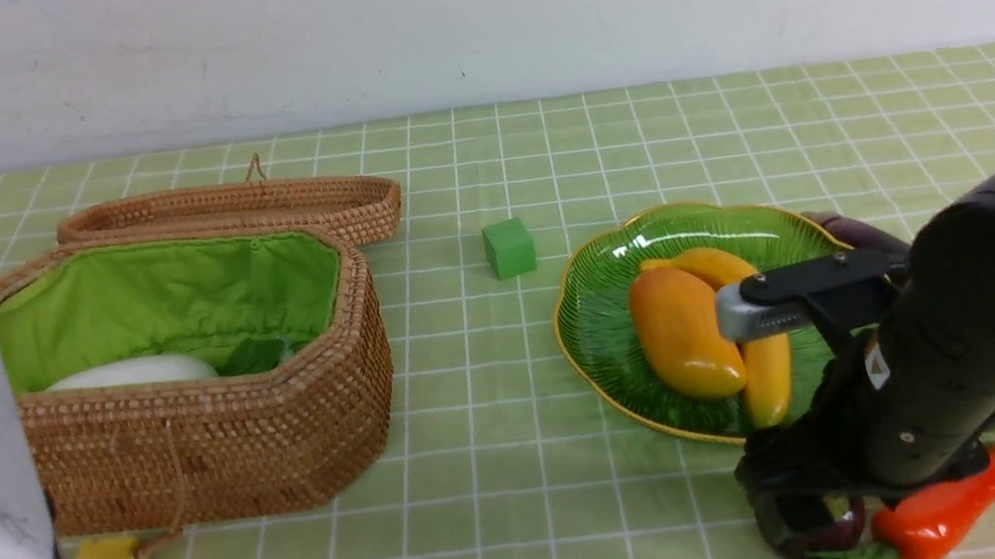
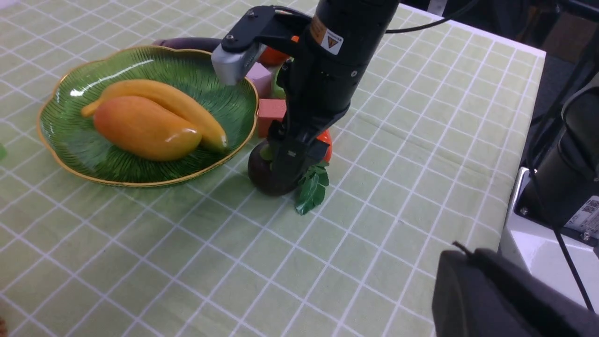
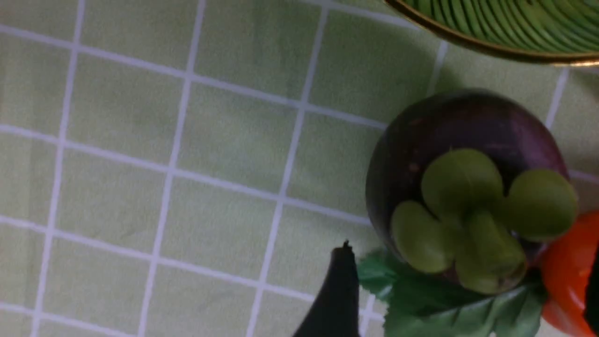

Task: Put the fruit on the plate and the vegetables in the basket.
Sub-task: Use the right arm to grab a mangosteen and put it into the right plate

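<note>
Your right gripper (image 3: 465, 285) stands wide open astride the mangosteen (image 3: 449, 126), gripping nothing, near the table's (image 1: 507, 475) front right corner beside the green plate (image 1: 568, 333). Next, close on it, lift clear of the neighbouring chili pepper (image 1: 955, 502), and carry it to the plate

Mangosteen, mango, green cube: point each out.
mangosteen (image 3: 468, 124): right wrist view, purple skin beside the sepals.
mango (image 1: 683, 331): front view, middle of its body.
green cube (image 1: 510, 253): front view, front face.
</note>
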Robot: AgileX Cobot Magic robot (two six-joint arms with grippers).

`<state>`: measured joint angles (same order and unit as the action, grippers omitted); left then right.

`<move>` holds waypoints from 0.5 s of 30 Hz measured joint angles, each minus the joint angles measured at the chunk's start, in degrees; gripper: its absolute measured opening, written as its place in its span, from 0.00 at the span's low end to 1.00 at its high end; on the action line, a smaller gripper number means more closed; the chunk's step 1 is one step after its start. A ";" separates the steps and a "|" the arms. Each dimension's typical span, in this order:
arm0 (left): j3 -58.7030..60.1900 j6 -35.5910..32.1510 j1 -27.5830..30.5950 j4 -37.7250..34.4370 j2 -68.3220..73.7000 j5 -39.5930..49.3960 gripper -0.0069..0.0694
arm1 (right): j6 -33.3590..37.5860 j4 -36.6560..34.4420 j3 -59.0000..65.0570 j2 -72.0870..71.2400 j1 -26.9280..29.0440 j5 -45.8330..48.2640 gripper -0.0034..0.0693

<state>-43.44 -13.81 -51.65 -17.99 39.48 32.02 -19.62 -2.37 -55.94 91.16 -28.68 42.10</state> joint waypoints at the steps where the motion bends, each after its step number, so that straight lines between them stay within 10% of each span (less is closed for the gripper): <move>1: 0.00 0.00 0.00 0.00 0.00 0.00 0.07 | -0.61 0.52 -0.39 0.91 0.00 -0.85 0.92; 15: 0.00 0.00 0.00 -0.32 0.00 0.67 0.07 | -1.73 2.37 -3.20 7.49 0.00 -1.98 0.89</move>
<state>-43.44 -13.81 -51.65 -18.31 39.48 32.69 -21.35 0.00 -59.14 98.66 -28.68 40.12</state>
